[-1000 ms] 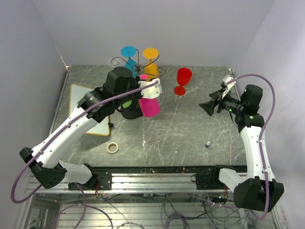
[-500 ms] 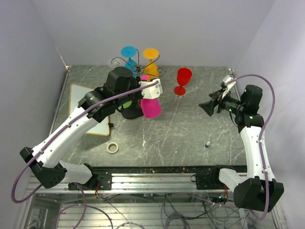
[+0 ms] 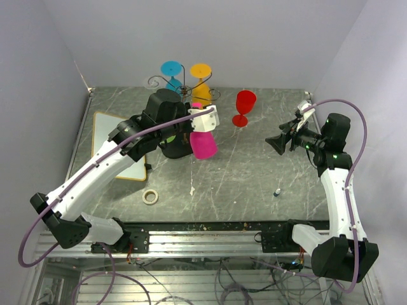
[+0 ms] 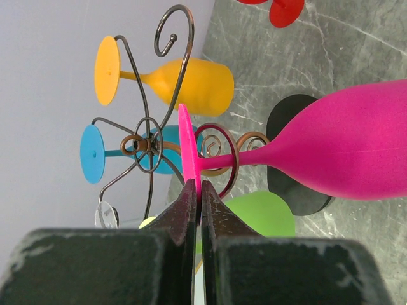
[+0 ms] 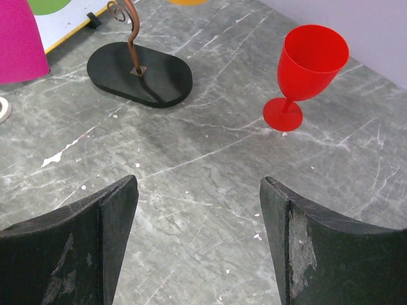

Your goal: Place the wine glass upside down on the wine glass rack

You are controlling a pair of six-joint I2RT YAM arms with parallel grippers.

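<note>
My left gripper (image 4: pixel 198 194) is shut on the foot of a pink wine glass (image 4: pixel 356 149), held upside down. Its stem sits in a curled arm of the dark wire rack (image 4: pixel 152 136). From the top view the pink glass (image 3: pixel 203 143) hangs in front of the rack (image 3: pixel 184 89), above its black oval base (image 3: pixel 173 147). An orange glass (image 4: pixel 191 82) and a blue glass (image 4: pixel 95 152) hang on the rack; a green one (image 4: pixel 264 216) shows below. A red glass (image 3: pixel 243 107) stands upright on the table. My right gripper (image 3: pixel 278 143) is open and empty, to the right of the red glass (image 5: pixel 305 70).
A white board with a yellow edge (image 3: pixel 113 143) lies at the left. A roll of tape (image 3: pixel 150 196) and a small dark item (image 3: pixel 277 191) lie near the front. The rack base (image 5: pixel 140 73) also shows in the right wrist view.
My left gripper has carried the pink glass very slightly right. The right arm has not moved.
</note>
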